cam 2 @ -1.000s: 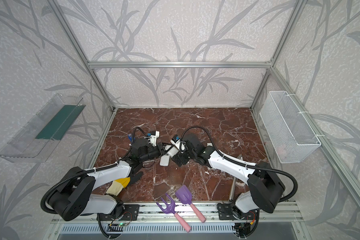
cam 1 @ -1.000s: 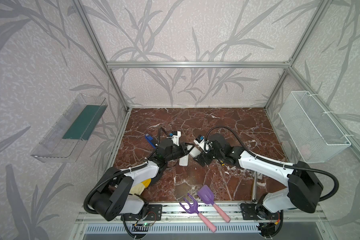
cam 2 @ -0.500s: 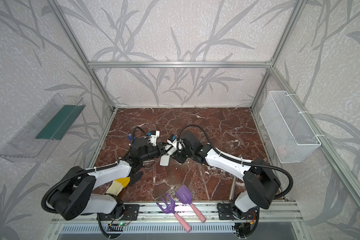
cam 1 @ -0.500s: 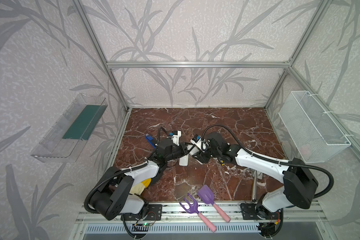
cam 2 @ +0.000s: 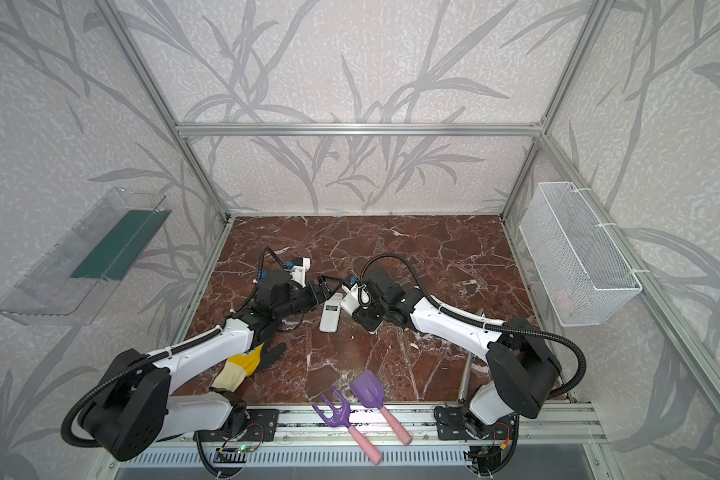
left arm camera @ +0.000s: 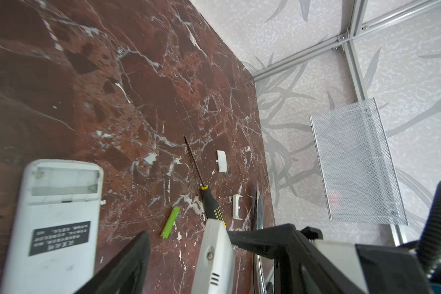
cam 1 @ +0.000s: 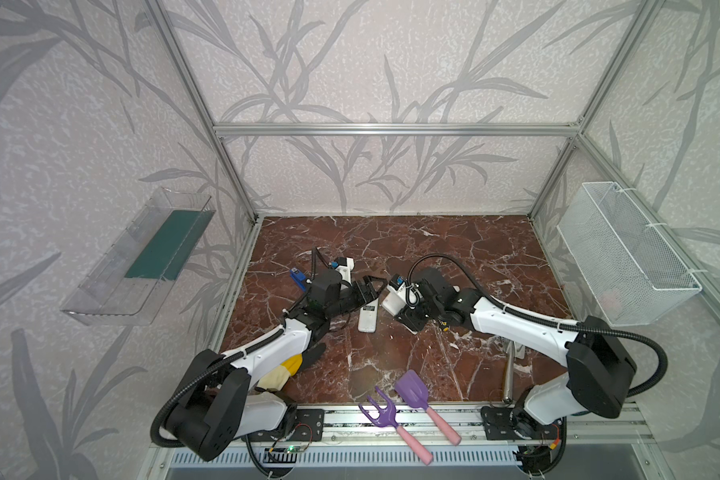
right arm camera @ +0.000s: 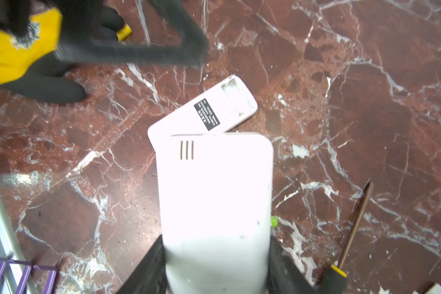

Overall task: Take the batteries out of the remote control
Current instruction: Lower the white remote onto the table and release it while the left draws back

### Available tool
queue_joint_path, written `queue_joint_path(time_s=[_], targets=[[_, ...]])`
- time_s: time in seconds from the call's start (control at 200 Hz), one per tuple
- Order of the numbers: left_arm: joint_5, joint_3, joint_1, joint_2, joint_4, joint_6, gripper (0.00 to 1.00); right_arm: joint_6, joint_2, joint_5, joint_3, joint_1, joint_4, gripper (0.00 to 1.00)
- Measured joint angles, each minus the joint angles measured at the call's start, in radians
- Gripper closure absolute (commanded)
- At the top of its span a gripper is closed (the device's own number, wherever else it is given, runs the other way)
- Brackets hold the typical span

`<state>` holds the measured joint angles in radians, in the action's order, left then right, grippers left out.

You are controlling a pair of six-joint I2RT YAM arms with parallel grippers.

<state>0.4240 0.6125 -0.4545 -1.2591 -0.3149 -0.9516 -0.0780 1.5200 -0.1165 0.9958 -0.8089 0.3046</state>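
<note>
My right gripper (right arm camera: 215,276) is shut on a white remote control (right arm camera: 214,188), gripping its two long edges; the side with three slots faces the camera. In the left wrist view the same remote (left arm camera: 215,257) shows edge-on between the spread fingers (left arm camera: 130,259) of my left gripper (cam 1: 373,286), which is open and not touching it. Another white remote (cam 1: 368,318) lies label up on the marble floor, its battery bay open and empty. One lime-green battery (left arm camera: 170,222) lies on the floor beside the screwdriver; its tip (right arm camera: 273,221) peeks out beside the held remote.
A yellow-and-black screwdriver (left arm camera: 210,201) and two white battery covers (left arm camera: 222,161) (left arm camera: 236,206) lie near the battery. A yellow-and-black glove (cam 1: 292,365) sits under the left arm. A purple fork (cam 1: 381,411) and shovel (cam 1: 412,390) rest at the front edge, a wire basket (cam 1: 624,257) on the right wall.
My right gripper has closed on the remote. My left gripper has opened and let go of it. Both arms stay close together at the middle of the floor.
</note>
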Motion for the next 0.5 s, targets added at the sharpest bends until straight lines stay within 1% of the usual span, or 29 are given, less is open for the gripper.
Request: queue_joint_path(time_s=[0.11, 0.245, 0.5], targets=[[-0.043, 0.023, 0.035, 0.058, 0.116, 0.039, 0.14, -0.006, 0.016, 0.032, 0.016, -0.043, 0.072, 0.68], [-0.072, 0.026, 0.071, 0.108, 0.211, 0.071, 0.14, -0.018, 0.092, 0.048, 0.078, -0.084, 0.152, 0.68], [-0.087, 0.025, 0.102, 0.146, 0.27, 0.088, 0.14, -0.042, 0.216, 0.062, 0.163, -0.111, 0.253, 0.67]])
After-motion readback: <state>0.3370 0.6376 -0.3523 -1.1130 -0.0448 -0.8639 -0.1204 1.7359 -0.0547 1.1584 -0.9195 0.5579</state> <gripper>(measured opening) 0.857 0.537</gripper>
